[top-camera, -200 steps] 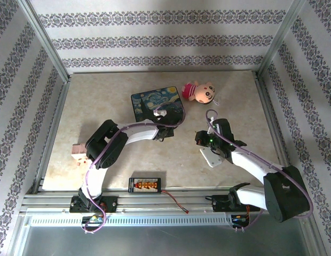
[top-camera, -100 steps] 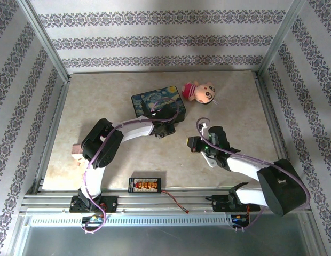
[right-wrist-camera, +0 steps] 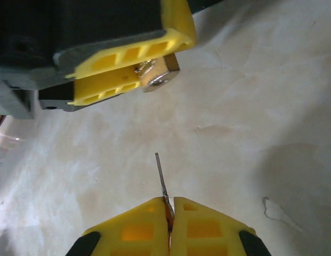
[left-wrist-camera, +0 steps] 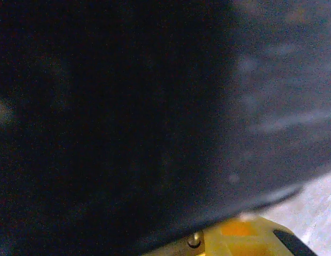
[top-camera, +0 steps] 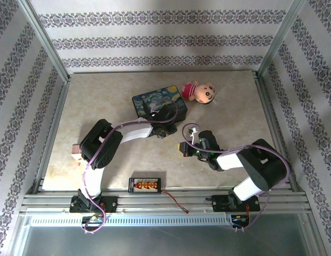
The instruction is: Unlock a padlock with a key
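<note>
- At the middle of the table (top-camera: 101,96), seen from above, both arms bend inward and their heads come close together just in front of a dark painted box (top-camera: 149,98). The lock and the key are too small to make out from up there.
- In the right wrist view, the left gripper (right-wrist-camera: 154,63) comes in from the upper left, its yellow fingers (right-wrist-camera: 123,56) closed on the padlock (right-wrist-camera: 159,76).
- Only a brass corner and a silvery round end of the padlock stick out past the fingertips. The shackle and the rest of the body are covered by the fingers.
- At the bottom edge of the same view, the right gripper (right-wrist-camera: 170,216) is pinched tight, with no gap between its two yellow pads.
- The key (right-wrist-camera: 161,176) is held in that seam. Its thin grey blade stands up out of the seam, tilted a little left, and its head is buried between the pads.
- The blade's tip points toward the padlock but is apart from it, with bare table between them.
- The left wrist view is mostly a dark, out-of-focus surface pressed close to the lens. Along the bottom edge there is a bit of yellow finger and a small brassy metal stud, and I cannot tell which part of the lock that stud is.
- A pink plush doll (top-camera: 202,92) lies just right of the box.
- A small board (top-camera: 146,184) with a red-black wire (top-camera: 176,201) sits at the near edge.
</note>
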